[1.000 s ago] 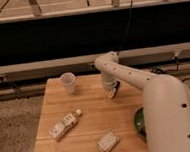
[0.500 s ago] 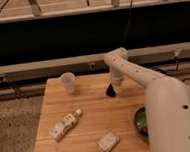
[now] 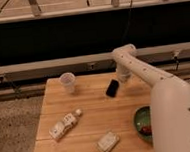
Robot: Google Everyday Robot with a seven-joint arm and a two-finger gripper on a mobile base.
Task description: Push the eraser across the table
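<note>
The eraser (image 3: 111, 88) is a small flat black slab lying on the light-brown wooden table (image 3: 92, 113), near its far edge, right of centre. My gripper (image 3: 123, 79) hangs at the end of the white arm just right of and behind the eraser, close to it; whether it touches the eraser cannot be told. The arm reaches in from the lower right and bends above the table's far right corner.
A paper cup (image 3: 68, 83) stands at the far left of the table. A small white bottle (image 3: 64, 125) lies at the left front. A whitish rectangular block (image 3: 108, 142) lies at the front middle. A green bowl (image 3: 144, 124) sits at the right edge, partly behind the arm.
The arm has swung to the right and back along the far edge. The eraser, earlier hidden under the gripper, now lies uncovered to the gripper's left.
</note>
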